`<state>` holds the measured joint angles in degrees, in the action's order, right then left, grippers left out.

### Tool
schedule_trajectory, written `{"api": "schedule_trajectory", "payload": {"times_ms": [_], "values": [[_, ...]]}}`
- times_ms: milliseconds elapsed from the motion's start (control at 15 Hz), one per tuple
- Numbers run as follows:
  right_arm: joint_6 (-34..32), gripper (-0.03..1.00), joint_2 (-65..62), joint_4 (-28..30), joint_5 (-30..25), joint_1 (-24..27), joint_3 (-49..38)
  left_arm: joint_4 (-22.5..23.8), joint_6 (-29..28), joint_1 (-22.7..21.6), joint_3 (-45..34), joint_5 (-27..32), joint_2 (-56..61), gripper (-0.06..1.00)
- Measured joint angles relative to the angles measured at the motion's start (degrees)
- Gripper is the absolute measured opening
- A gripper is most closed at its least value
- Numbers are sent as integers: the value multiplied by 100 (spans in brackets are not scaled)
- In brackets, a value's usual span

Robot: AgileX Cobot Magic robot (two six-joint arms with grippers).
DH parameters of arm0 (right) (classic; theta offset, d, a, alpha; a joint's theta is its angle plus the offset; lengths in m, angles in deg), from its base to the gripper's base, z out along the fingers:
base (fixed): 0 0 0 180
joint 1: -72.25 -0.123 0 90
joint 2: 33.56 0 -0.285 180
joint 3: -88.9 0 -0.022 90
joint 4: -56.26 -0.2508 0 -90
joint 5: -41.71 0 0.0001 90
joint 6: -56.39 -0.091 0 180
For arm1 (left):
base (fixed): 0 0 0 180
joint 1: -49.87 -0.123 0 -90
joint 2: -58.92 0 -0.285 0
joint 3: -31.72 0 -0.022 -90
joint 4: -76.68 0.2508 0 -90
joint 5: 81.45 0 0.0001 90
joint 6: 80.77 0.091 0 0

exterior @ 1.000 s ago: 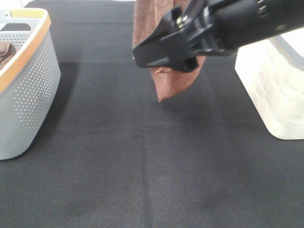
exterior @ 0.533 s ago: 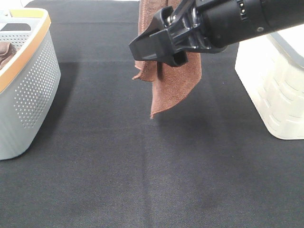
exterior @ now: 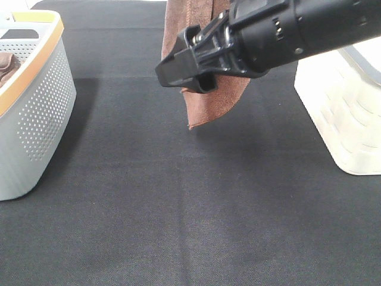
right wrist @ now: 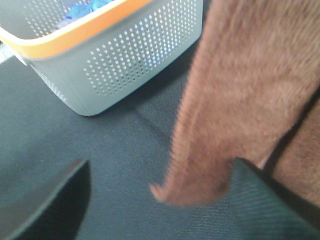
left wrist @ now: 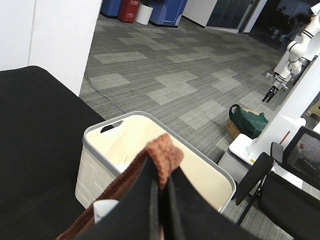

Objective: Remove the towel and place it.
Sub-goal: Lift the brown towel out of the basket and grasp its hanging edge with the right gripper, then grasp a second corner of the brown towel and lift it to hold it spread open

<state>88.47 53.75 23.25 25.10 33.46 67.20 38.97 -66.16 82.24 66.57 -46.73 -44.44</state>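
Observation:
The rust-brown towel (exterior: 209, 110) hangs in the air over the middle back of the black table, its lower corner clear of the surface. My left gripper (left wrist: 161, 200) is shut on the towel's bunched top edge (left wrist: 162, 150); this gripper is out of the exterior view. My right gripper (exterior: 181, 71) reaches in from the right at the hanging towel. In the right wrist view the right gripper (right wrist: 160, 200) is open, with its two fingers spread wide and the towel (right wrist: 240, 100) hanging between them, near one finger.
A grey perforated basket with an orange rim (exterior: 36, 101) stands at the left edge and holds a darker brown cloth (exterior: 6, 65); it shows in the right wrist view (right wrist: 135, 50). A cream basket (exterior: 345, 107) stands at the right, also in the left wrist view (left wrist: 100, 165).
My right gripper has moved a little left and lower against the towel. The towel swung, its lower corner dipping and then rising again.

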Motion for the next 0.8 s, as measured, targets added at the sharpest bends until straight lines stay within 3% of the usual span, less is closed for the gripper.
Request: {"api": "schedule_trajectory", "payload": {"times_ms": [200, 400, 600, 800], "values": [[-52, 57, 80, 34, 304, 0, 0, 0, 0, 0, 0, 0, 0, 0], [-206, 56, 80, 34, 533, 0, 0, 0, 0, 0, 0, 0, 0, 0], [-286, 73, 80, 34, 476, 0, 0, 0, 0, 0, 0, 0, 0, 0], [-292, 77, 109, 34, 464, 0, 0, -40, 0, 0, 0, 0, 0, 0]]}}
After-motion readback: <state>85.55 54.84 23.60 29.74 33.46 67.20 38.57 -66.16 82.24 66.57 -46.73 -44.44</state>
